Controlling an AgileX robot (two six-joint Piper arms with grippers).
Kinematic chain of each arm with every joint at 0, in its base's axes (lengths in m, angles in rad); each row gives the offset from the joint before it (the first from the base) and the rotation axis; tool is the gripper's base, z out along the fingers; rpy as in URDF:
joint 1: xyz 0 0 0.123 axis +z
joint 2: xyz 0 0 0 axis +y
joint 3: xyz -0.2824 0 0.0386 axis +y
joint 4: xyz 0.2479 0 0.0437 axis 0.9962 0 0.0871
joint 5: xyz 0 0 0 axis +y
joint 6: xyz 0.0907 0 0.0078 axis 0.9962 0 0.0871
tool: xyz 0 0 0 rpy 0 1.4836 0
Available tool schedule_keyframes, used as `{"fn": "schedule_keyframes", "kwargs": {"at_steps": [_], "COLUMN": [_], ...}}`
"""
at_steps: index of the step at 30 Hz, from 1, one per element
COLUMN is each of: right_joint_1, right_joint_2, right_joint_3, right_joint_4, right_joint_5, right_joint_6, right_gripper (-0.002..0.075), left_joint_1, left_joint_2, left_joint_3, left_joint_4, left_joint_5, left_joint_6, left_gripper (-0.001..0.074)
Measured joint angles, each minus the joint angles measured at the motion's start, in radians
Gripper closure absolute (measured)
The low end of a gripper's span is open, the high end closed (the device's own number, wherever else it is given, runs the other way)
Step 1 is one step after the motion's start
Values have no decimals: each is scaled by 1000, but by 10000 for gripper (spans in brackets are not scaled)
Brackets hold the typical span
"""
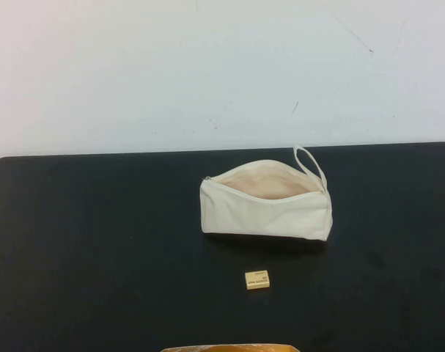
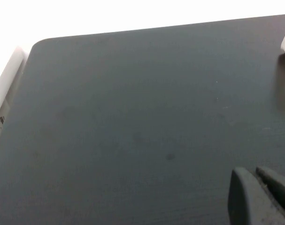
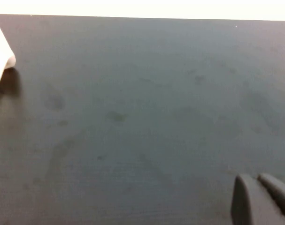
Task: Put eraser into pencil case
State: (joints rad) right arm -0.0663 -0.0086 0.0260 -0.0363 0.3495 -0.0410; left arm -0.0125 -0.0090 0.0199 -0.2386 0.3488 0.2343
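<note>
Left end effector [image 2: 260, 194]: low over bare black worktop [image 1: 97, 242] on the left side, fingers pressed together, holding nothing. Case [image 1: 266, 209]: past mid-worktop toward the far edge, unzipped, mouth gaping, strap at its right end. Eraser [image 1: 257, 280]: flat, just nearside of the case, apart from it. Right end effector [image 3: 262, 197]: over bare right side, fingers together, empty.

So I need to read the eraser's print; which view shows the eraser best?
The high view: the eraser lies in plain sight before the case. Neither wrist view shows it; the left hand and right hand look onto bare table.
</note>
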Motion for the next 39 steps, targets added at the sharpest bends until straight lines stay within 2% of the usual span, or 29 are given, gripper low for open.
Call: {"fn": "schedule_keyframes", "kwargs": {"at_steps": [39], "right_joint_1": [0], "right_joint_2": [0], "right_joint_3": [0], "right_joint_4": [61], "right_joint_5": [0], "right_joint_6": [0], "right_gripper": [726], "left_joint_1": [0], "left_joint_2": [0], "left_joint_3": [0], "left_joint_4": [0], "left_joint_5": [0], "left_joint_6": [-2], "left_gripper": [736]}}
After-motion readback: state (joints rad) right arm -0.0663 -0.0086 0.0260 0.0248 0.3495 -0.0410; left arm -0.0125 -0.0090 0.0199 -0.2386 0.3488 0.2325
